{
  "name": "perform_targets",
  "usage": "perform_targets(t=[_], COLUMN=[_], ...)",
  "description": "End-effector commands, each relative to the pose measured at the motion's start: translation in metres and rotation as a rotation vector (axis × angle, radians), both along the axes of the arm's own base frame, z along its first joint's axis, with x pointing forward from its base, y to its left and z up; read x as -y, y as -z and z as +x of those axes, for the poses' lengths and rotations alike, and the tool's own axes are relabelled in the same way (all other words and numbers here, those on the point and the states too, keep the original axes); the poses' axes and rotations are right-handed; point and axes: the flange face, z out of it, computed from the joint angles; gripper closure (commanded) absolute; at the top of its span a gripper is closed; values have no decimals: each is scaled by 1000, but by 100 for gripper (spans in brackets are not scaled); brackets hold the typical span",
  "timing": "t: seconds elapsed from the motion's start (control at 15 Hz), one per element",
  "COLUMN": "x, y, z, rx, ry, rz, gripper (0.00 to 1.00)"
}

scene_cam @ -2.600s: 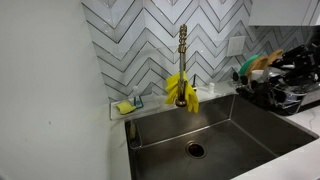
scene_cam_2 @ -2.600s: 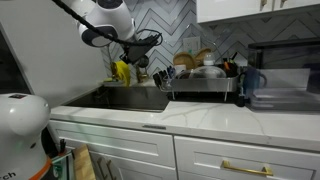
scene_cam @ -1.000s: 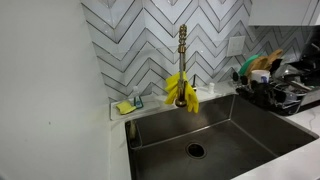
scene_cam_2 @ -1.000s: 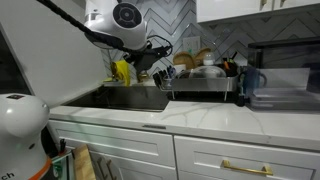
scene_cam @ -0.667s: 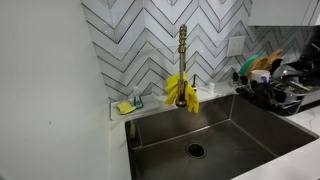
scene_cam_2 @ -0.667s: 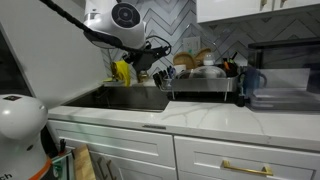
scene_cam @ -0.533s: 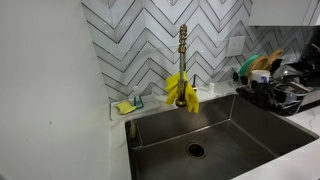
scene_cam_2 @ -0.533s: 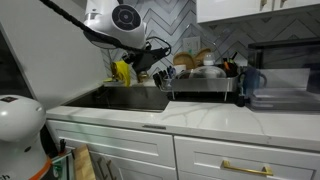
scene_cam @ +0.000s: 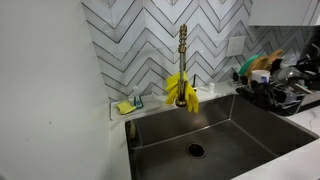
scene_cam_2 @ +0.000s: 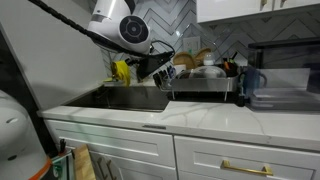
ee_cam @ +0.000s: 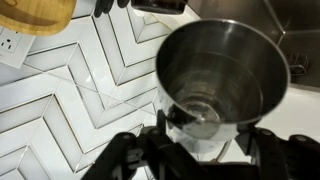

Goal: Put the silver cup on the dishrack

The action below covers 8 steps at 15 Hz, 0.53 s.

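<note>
In the wrist view my gripper (ee_cam: 200, 140) is shut on the silver cup (ee_cam: 222, 62). The cup's open mouth faces the camera, and white chevron tiles lie behind it. In an exterior view my gripper (scene_cam_2: 160, 66) hangs over the right end of the sink, just left of the dishrack (scene_cam_2: 204, 88). The cup is hard to make out there. The dishrack is a low silver metal frame on a black tray, full of dishes. It also shows at the right edge of an exterior view (scene_cam: 277, 92), where the gripper is also in view.
The steel sink (scene_cam: 225, 128) has a brass faucet (scene_cam: 182, 50) draped with yellow gloves (scene_cam: 181, 92). A clear sponge tray (scene_cam: 126, 105) sits at its back corner. A dark blue jug (scene_cam_2: 250, 82) stands right of the rack. A wooden board (ee_cam: 35, 12) shows in the wrist view.
The arm has swung right, carrying the cup from above the sink toward the dishrack's left end. The sink scene is unchanged.
</note>
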Motion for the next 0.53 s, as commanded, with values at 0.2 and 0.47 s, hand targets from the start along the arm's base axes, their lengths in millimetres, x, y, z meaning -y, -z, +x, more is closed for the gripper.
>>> perform_targets(t=[0.2,0.47], x=[0,10], y=[3,12], z=[1,10], rx=[-13,-12], ry=[4,7], rz=[-23,-5], gripper=[35,60])
